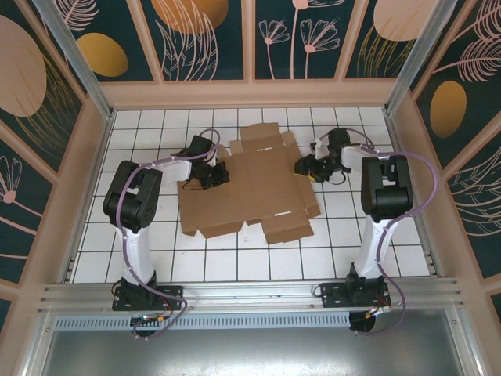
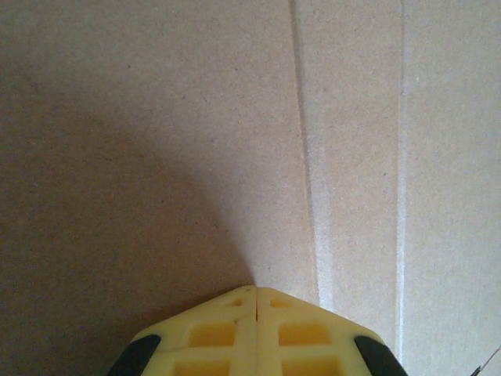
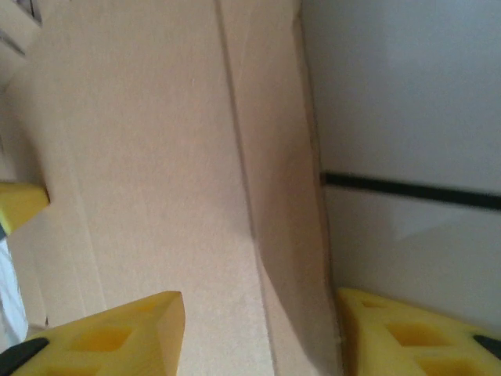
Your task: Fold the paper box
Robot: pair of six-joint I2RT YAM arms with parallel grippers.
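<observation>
Paper box lies flat and unfolded at the centre of the table. Left gripper is pressed together, tips down on the box's 9 o'clock panel, likely as a hold-down. Right gripper is spread, straddling the box's 3 o'clock edge, probably to lift it.

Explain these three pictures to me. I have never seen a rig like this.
The machine is two robot arms, a left arm and a right arm, bolted at the near edge of a white tiled table. The wide picture comes from a camera above and behind them. The two close-ups come from a camera on each wrist. On the table lies a flat brown paper box, not yet folded. The left gripper is shut, pointing at the cardboard and holding nothing. The right gripper is open, its jaws either side of the sheet's edge, not clamped.
</observation>
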